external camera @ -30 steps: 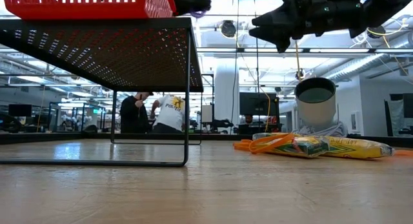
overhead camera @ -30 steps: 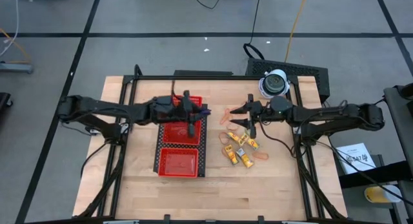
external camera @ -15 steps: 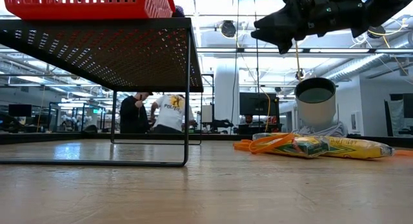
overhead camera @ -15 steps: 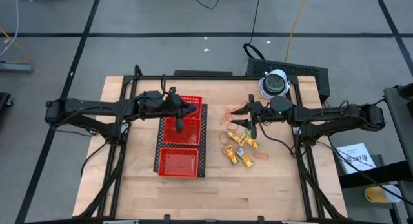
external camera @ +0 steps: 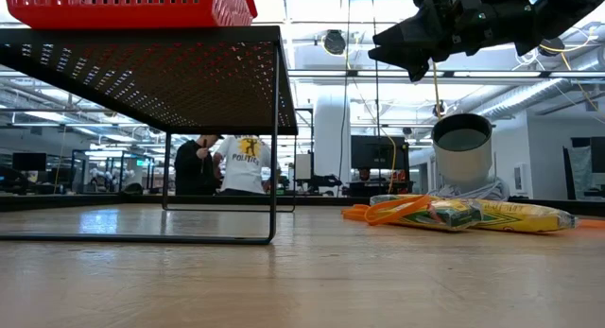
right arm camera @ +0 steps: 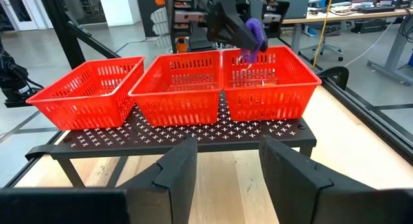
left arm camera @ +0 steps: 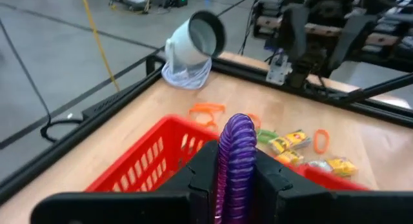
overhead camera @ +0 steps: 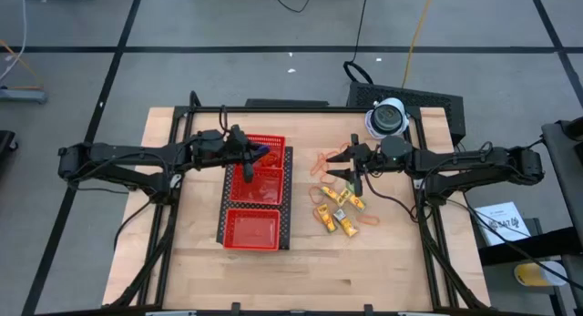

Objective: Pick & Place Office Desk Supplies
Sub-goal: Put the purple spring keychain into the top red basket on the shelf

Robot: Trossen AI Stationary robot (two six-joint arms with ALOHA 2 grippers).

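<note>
The left arm reaches in from the left side, its pincer (overhead camera: 246, 158) closed around a purple ring (left arm camera: 236, 161). The right arm stretches in from the right side, its pincer (overhead camera: 351, 168) held above the desk (overhead camera: 383, 261) with fingers (right arm camera: 175, 166) spread apart.

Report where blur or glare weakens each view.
Left wrist view: the purple ring and the left tool gripping it are soft, too close to the lens. Low view: bright ceiling lights behind leave the right tool a dark silhouette. High view: evenly lit. Right wrist view: the red tray is sharp.
</note>
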